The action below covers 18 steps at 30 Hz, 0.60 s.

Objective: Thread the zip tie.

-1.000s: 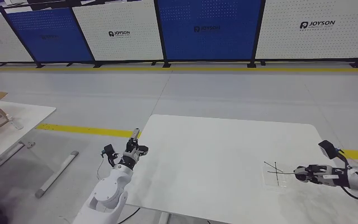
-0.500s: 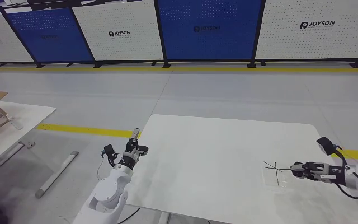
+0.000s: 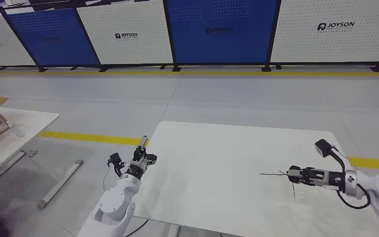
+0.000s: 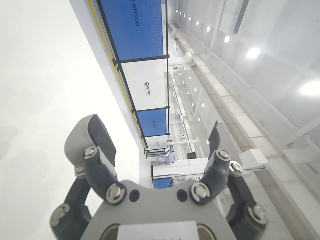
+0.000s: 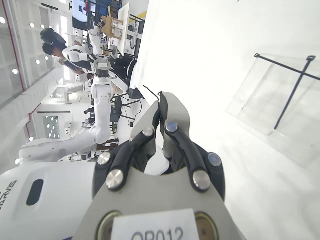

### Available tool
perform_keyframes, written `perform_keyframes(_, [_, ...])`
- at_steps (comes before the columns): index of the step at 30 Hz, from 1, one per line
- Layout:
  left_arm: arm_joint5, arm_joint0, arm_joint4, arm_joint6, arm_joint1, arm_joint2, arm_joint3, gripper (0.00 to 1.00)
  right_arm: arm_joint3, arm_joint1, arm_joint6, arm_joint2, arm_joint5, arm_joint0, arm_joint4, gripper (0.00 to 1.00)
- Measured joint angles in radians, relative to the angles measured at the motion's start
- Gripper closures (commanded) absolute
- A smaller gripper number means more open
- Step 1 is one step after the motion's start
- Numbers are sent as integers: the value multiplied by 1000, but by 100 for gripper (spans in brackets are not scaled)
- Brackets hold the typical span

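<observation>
Zip tie (image 3: 273, 173) in right hand (image 3: 291, 174)

Crossed zip ties (image 5: 292, 93) lie on the tray (image 5: 255, 101) (right side of the table (image 3: 225, 172)), beside the right gripper (image 5: 159, 103).

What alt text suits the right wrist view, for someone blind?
The right gripper is shut on a thin black zip tie. Beyond it, two more ties lie crossed on a clear tray on the white table.
</observation>
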Motion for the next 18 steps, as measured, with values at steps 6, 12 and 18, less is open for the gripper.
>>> perform_keyframes(6, [0,0,0,0,0,0,0,0,0,0,0,0,0,0,0,100])
perform_keyframes(12, [0,0,0,0,0,0,0,0,-14,-9,-21,-16,-36,4,18,100])
perform_keyframes(18, [0,0,0,0,0,0,0,0,3,-49,-40,-121,-54,97,10,100])
